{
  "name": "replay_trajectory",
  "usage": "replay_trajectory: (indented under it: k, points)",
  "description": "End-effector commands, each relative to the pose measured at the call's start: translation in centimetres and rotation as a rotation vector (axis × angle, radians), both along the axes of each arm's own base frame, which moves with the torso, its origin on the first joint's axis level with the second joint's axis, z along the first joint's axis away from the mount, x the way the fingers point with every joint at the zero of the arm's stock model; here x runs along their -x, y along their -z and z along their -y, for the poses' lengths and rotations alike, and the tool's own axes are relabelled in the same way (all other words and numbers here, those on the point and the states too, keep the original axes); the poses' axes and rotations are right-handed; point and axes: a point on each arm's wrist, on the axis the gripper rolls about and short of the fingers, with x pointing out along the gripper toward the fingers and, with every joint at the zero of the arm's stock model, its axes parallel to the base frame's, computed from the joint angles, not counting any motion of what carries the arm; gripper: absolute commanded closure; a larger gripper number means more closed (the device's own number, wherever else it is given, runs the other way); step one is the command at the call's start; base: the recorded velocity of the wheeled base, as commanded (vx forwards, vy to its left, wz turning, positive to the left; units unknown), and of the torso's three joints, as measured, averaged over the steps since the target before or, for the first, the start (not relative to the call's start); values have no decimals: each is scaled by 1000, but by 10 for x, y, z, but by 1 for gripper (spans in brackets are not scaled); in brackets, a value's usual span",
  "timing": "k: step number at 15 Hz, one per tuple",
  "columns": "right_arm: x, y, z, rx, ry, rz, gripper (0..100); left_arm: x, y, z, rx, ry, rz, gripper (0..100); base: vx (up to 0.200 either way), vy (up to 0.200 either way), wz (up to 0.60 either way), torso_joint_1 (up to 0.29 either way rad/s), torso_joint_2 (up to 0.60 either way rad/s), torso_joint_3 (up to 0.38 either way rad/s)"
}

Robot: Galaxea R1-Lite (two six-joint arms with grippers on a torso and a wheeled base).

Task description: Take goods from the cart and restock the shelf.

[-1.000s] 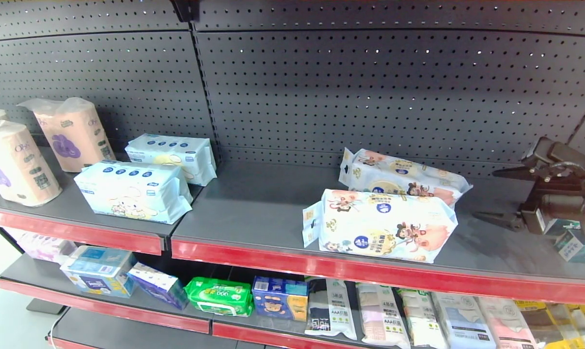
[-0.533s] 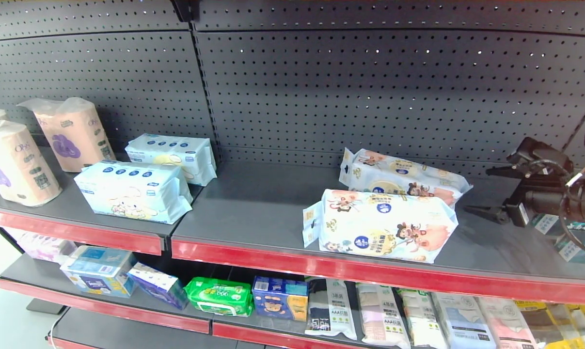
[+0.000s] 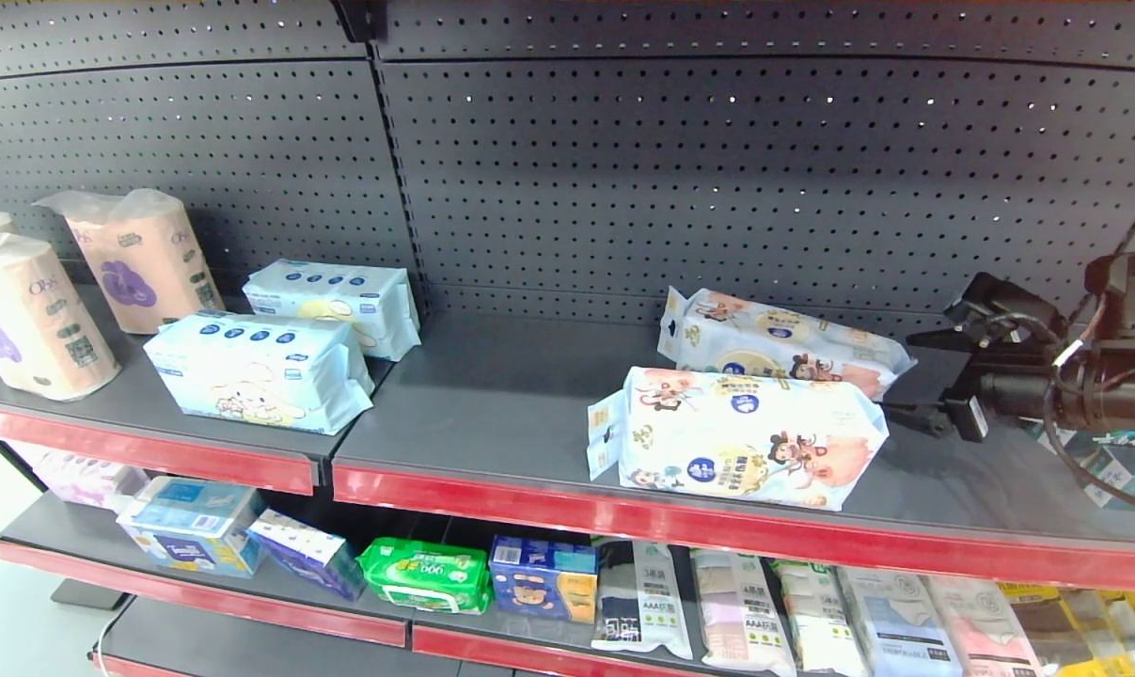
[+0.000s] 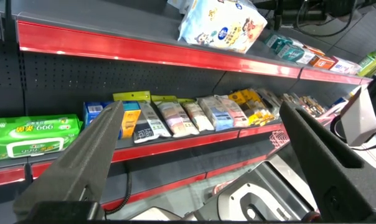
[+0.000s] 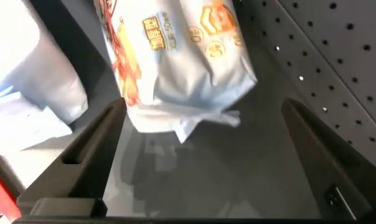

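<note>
Fingers point(image 5: 82, 155) spread wide on right gripper point(image 3: 901, 373), nothing held, at right end of rear pack point(image 3: 779, 340). Pack flat, long axis along grey shelf point(image 3: 492, 395), pegboard point(image 3: 623, 188) behind. Left gripper point(image 4: 200, 106) likewise spread.

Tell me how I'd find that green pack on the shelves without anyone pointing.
Look at the red-edged shelf just below the top one. There the green pack lies flat between a purple-and-white pack and a blue box. Its bright green wrapper with a white label sets it apart.
</note>
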Motion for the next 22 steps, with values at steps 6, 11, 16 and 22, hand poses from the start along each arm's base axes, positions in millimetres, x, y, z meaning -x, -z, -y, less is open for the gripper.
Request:
replay_trajectory:
  k: [6,11,16,22]
  points:
    - [-19,15,-6,0,-29,4,0,0,0,0,2,0,-6,0,0,0,0,0,0,0]
    - [-33,12,-19,7,-76,30,0,-1,3,0,1,-1,-12,0,0,0,0,0,0,0]
    - [-40,8,-28,9,-102,51,0,-1,3,0,1,-1,-13,0,0,0,0,0,0,0]
    - [-20,1,-11,3,-53,50,0,-1,3,0,2,-1,-14,0,0,0,0,0,0,0]
